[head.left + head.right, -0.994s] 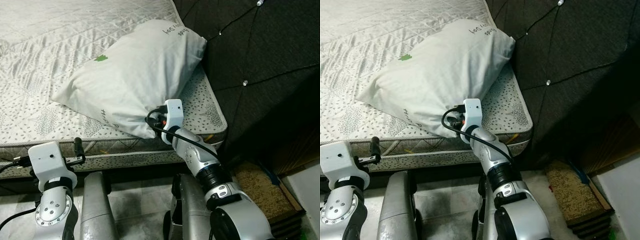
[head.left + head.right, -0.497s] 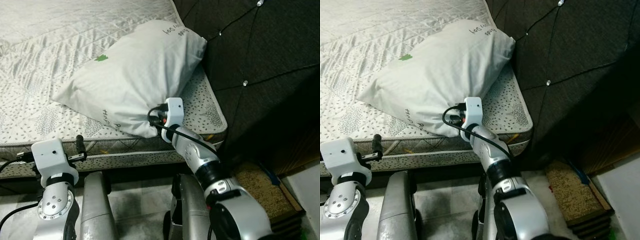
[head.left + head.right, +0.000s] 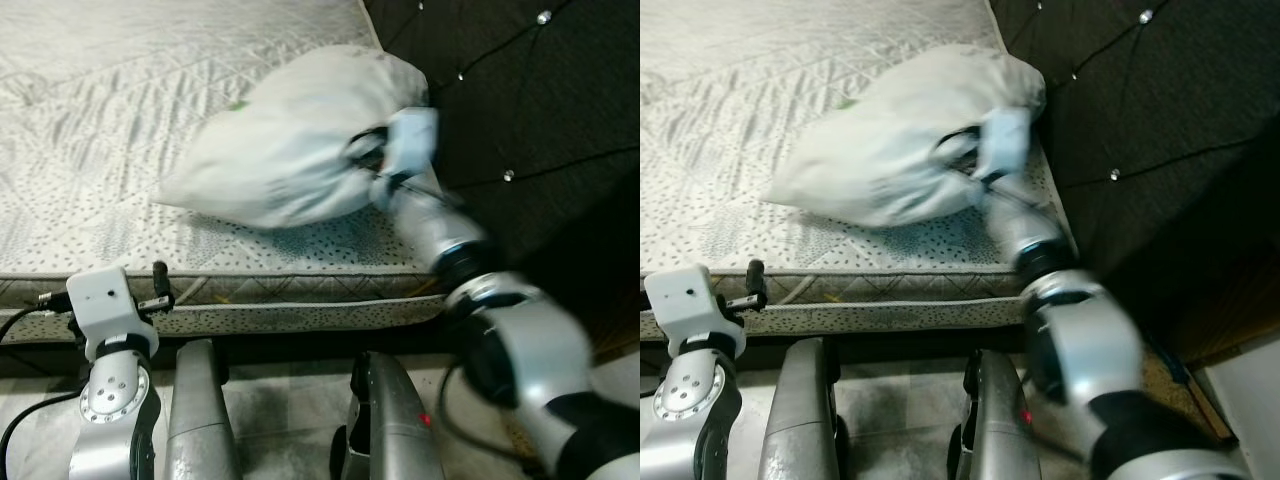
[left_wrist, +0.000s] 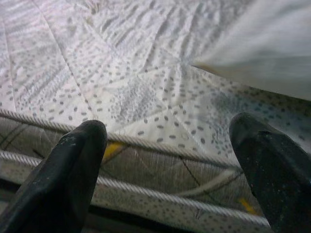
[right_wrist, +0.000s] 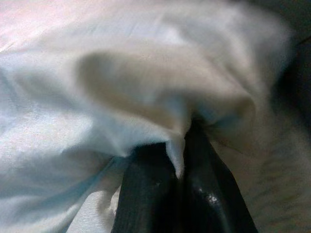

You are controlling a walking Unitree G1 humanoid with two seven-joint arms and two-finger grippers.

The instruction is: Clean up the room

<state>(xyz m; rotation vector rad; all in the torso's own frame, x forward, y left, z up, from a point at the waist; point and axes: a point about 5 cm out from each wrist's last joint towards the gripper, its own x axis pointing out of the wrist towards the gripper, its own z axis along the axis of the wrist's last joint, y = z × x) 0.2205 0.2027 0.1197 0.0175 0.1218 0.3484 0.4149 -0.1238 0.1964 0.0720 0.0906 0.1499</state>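
R gripper pinches pillow fabric on quilted mattress by dark tufted headboard; L gripper spread at mattress edge.

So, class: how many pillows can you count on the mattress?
1. The white pillow lies on the mattress near the dark headboard, with a fold pinched in the right gripper. The pictures take in only part of the bed, so others may lie beyond them.
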